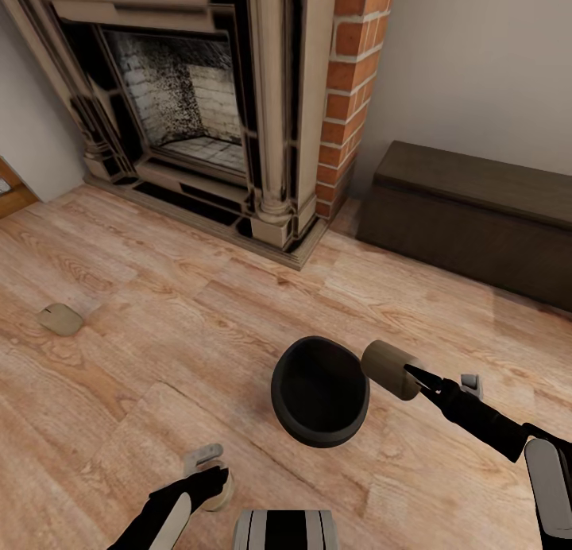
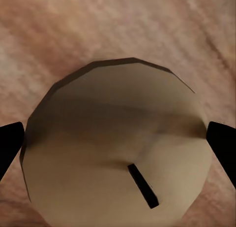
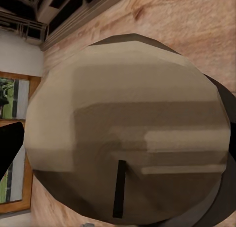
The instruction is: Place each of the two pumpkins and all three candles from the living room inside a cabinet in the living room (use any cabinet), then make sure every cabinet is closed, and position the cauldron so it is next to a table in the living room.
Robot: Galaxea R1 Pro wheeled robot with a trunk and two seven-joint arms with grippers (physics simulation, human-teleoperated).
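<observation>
Waxy beige candle (image 1: 392,369) sits clamped in the right gripper (image 1: 419,381) to the right of the cauldron (image 1: 320,391); left gripper (image 1: 213,472) pinches another candle (image 2: 118,153) across its sides; stubby, rigid, probably light and slick.

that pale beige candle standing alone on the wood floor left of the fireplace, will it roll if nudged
Probably not: the stubby pale beige candle seems to stand on its flat base, and the wood floor looks smooth and level. It looks rigid, so likely easy to pinch, though short, leaving little margin.

Your path to the cabinet (image 1: 477,216) lies over bare floor (image 1: 413,296); the cauldron (image 1: 320,391) stands just left of it.
</observation>
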